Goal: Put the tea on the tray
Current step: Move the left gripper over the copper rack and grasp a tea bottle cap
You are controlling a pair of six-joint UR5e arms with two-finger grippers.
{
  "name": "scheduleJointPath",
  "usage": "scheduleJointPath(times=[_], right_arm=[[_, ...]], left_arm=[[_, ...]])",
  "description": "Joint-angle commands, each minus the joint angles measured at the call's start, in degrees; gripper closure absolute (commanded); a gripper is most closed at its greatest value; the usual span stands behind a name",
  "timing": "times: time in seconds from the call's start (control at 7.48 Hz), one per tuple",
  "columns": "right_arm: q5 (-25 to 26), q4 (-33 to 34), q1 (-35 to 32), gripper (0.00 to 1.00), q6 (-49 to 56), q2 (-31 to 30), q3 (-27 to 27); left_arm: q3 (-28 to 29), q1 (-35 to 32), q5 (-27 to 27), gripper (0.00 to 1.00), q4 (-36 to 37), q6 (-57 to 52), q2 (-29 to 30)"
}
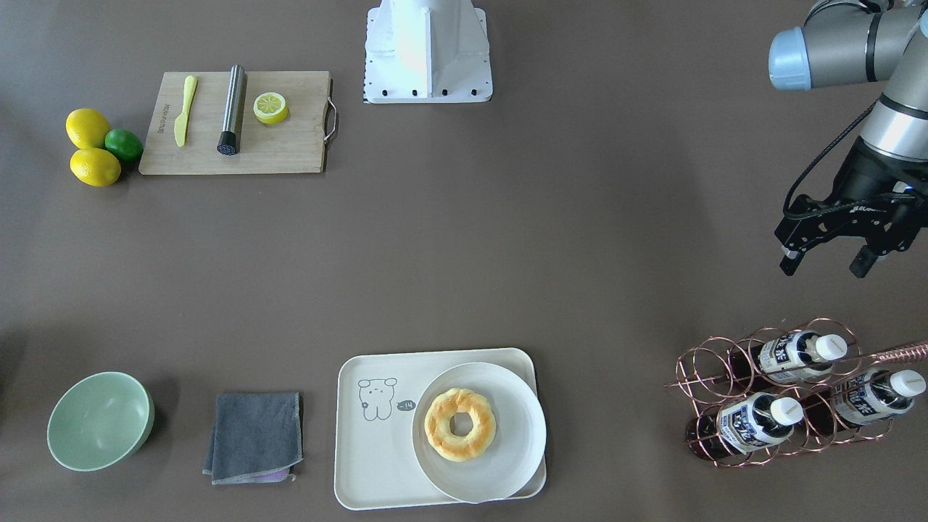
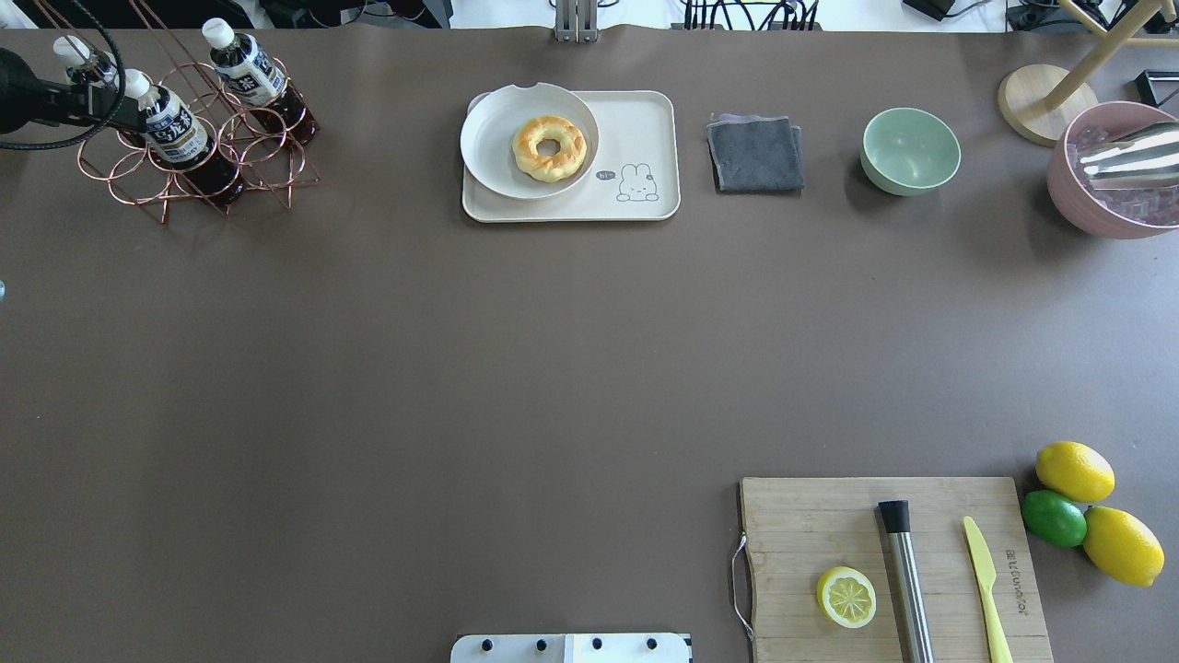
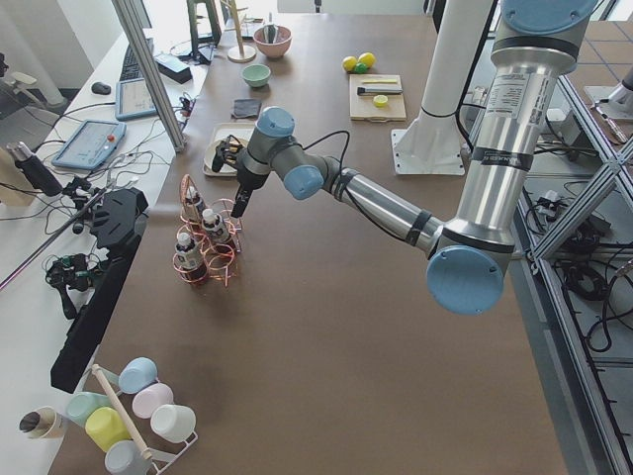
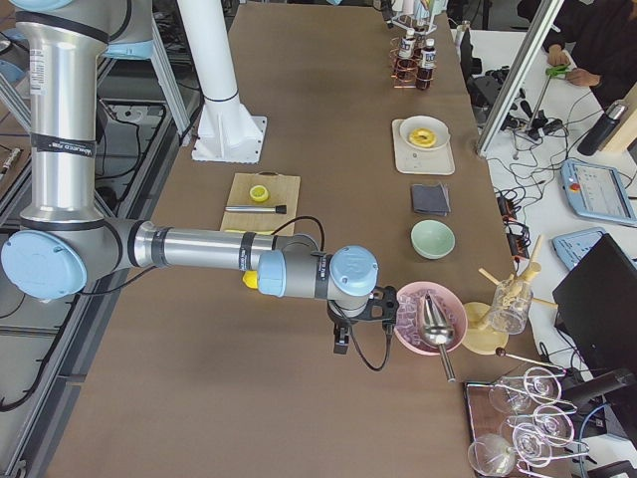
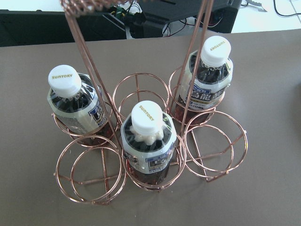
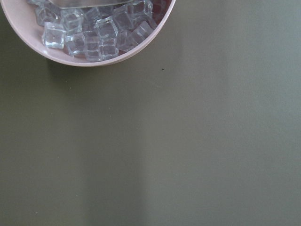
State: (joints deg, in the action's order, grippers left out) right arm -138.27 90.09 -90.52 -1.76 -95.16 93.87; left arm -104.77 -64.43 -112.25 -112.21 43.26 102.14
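Observation:
Three tea bottles with white caps stand in a copper wire rack [image 1: 696,377]: one [image 1: 797,354] nearest the robot, one [image 1: 754,424] in front, one [image 1: 873,399] beside it. The left wrist view looks down on them, with the middle bottle [image 5: 148,141] closest. My left gripper [image 1: 824,267] is open and empty, hovering apart from the rack on the robot's side. The cream tray [image 1: 377,449] with the bear drawing holds a white plate [image 1: 507,464] with a donut [image 1: 460,424]. My right gripper [image 4: 348,334] shows only in the exterior right view, beside a pink bowl; it is open and empty.
A pink bowl [image 2: 1105,207] of ice cubes with a metal scoop. A green bowl [image 1: 100,420] and grey cloth [image 1: 254,435] lie beside the tray. A wooden cutting board [image 1: 290,145] carries a knife, a steel muddler and a lemon half; lemons and a lime [image 1: 123,143] lie next to it.

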Motion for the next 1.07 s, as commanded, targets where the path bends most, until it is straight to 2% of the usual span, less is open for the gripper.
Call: scheduleJointPath(times=[0.0,0.27,0.94], right_arm=[[0.02,0.00,-0.01,0.00,0.00,-0.03,0.00],[0.02,0.00,-0.01,0.00,0.00,-0.29,0.00],[0.02,-0.09,-0.01,0.00,0.00,-0.12,0.08]], left_arm=[[5.35,0.27,1.77,0.02,-0.38,-0.10,4.81],[6.16,0.27,1.77,0.15,-0.38,-0.45,5.18],[15.03,-0.70,1.68,0.24,-4.51,-1.16,9.22]])
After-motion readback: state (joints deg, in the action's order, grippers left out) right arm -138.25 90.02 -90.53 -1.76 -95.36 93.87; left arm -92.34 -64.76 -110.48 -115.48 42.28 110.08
